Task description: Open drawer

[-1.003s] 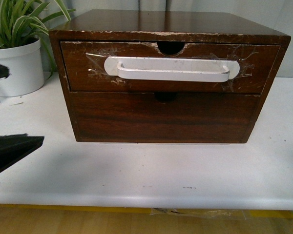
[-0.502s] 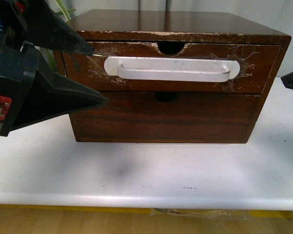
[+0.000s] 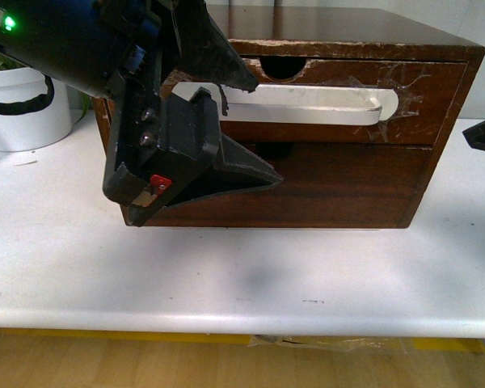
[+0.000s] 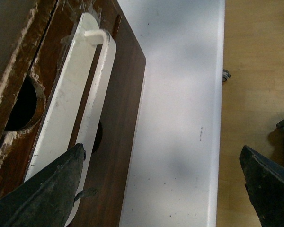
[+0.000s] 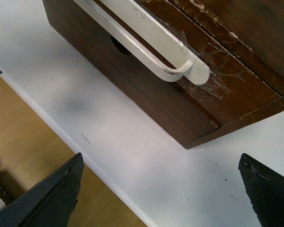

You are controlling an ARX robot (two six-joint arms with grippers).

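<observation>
The dark brown, scuffed wooden drawer (image 3: 436,97) sits uppermost in a dark wooden box (image 3: 347,28) on the white counter (image 3: 307,275). Its long white bar handle (image 3: 307,103) is taped on below a half-round notch (image 3: 281,68). The left hand (image 3: 267,131) gapes wide at the handle's left end, and the right hand (image 5: 161,161) spreads wide too.

The dark brown wooden two-drawer chest (image 3: 347,28) stands on the white tabletop (image 3: 307,275). The scuffed drawer (image 3: 428,113) with its white bar handle (image 3: 307,103) sits above the plain lower drawer front (image 3: 347,186). The left gripper (image 3: 267,132) is before the chest's left half. The right gripper (image 5: 160,160) is off its right side. The white plant pot (image 3: 24,125) stands left of the chest, further back.
</observation>
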